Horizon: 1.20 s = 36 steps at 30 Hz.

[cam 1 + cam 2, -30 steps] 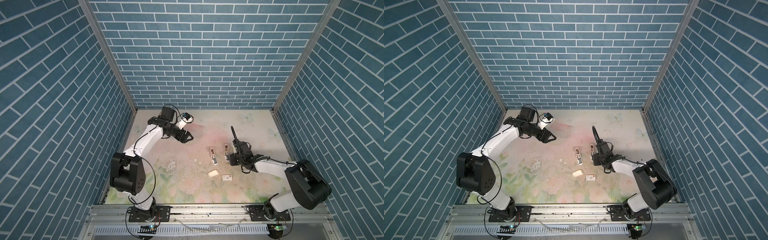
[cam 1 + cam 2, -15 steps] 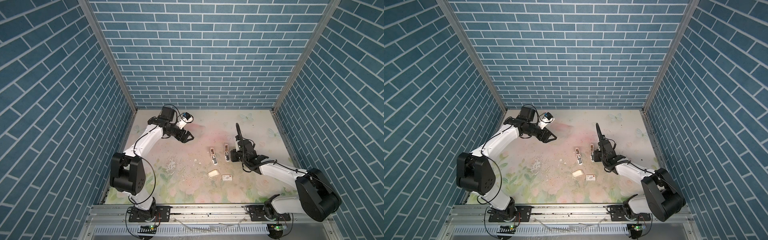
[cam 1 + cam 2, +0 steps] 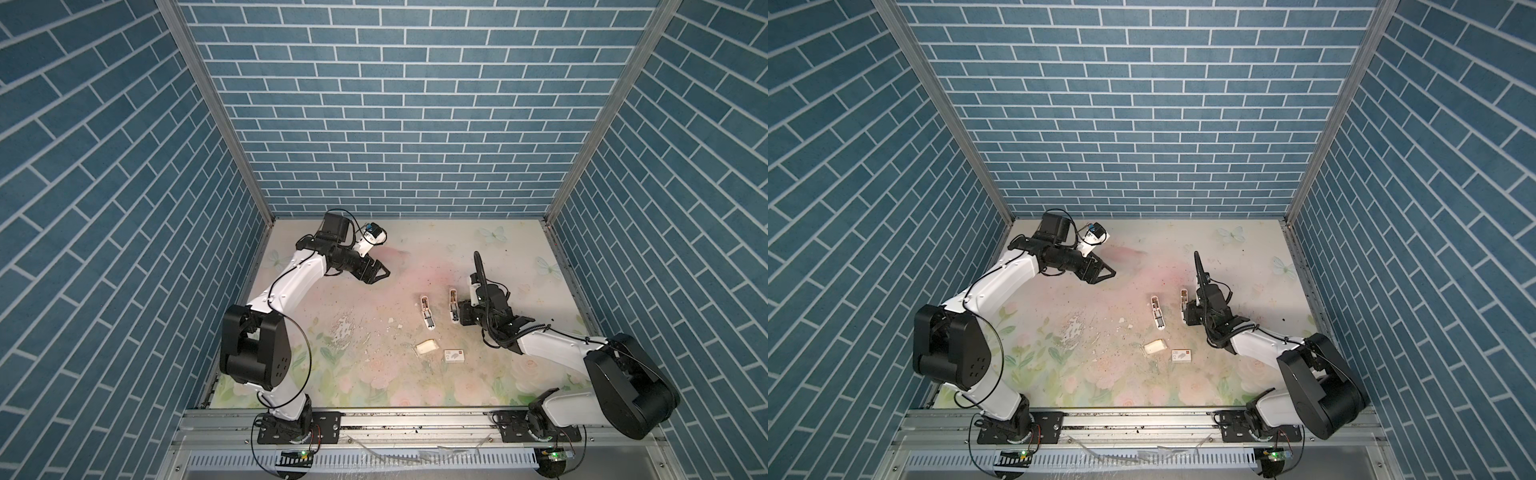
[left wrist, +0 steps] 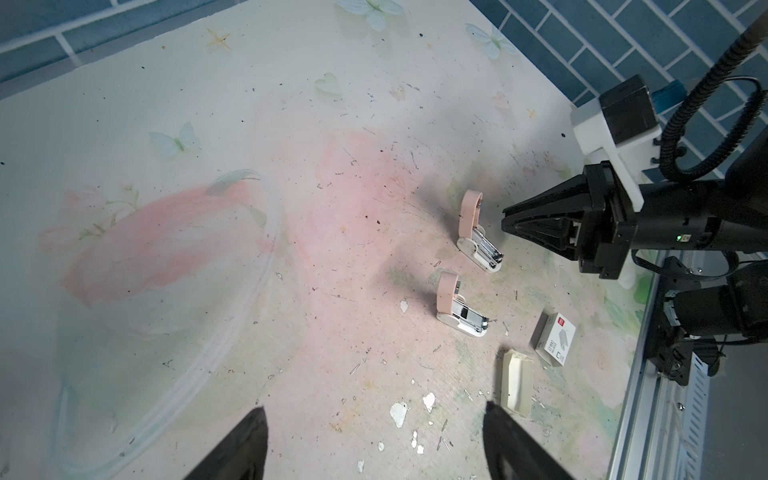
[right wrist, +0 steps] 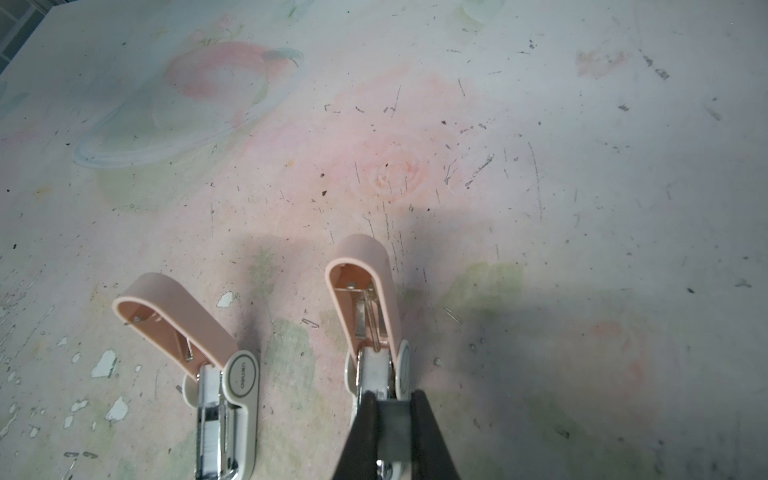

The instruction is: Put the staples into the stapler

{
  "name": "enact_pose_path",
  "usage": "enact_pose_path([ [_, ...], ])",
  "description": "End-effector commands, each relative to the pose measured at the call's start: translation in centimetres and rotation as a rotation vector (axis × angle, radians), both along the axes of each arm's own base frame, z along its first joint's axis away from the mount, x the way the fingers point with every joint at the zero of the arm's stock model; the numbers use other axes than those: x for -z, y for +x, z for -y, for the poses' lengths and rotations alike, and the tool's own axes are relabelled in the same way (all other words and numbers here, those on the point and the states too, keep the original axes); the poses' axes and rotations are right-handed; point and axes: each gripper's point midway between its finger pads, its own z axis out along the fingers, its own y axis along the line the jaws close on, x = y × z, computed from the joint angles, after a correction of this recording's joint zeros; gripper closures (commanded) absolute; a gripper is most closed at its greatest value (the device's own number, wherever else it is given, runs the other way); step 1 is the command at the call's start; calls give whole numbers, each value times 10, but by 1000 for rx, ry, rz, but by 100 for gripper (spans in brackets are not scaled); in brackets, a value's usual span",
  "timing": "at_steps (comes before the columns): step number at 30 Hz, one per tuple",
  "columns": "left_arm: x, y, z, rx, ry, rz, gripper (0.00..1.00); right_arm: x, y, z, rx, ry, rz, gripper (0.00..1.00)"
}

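Observation:
Two staplers lie side by side mid-table with their pink lids swung up. They are the left stapler [image 3: 427, 312] [image 3: 1158, 312] [image 4: 455, 307] [image 5: 199, 332] and the right stapler [image 3: 454, 306] [image 3: 1183, 305] [image 4: 473, 232] [image 5: 365, 307]. My right gripper [image 3: 461, 316] [image 3: 1188, 318] [image 4: 505, 218] [image 5: 392, 399] is low over the right stapler's metal channel. It is shut on the staples [image 5: 392, 424], a short grey strip between its fingers. I cannot tell how far the strip sits in the channel. My left gripper [image 3: 380, 272] [image 3: 1106, 272] [image 4: 374, 409] hangs open and empty above the back left of the table.
A small white box with a red mark [image 3: 454, 355] [image 3: 1180, 355] [image 4: 555, 338] and an open cream tray [image 3: 426, 346] [image 3: 1155, 347] [image 4: 516, 382] lie in front of the staplers. Loose staples and white flecks litter the flowered mat. Blue brick walls close three sides.
My right arm's elbow has swung outward to the right while its gripper stayed at the right stapler. The left arm has not moved.

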Motion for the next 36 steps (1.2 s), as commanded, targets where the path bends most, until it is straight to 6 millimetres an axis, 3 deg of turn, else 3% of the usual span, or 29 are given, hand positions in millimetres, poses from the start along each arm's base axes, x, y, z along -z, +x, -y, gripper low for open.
enact_pose_path([
  [1, 1, 4, -3, -34, -8, -1, 18, -1, 5, -9, 13, 21, 7, 87],
  [12, 4, 6, -5, -59, -3, -3, 18, 5, 5, -19, 7, 7, 16, 87],
  [36, 7, 5, -4, -51, -9, -7, 18, 15, 1, -17, 24, -39, 7, 87],
])
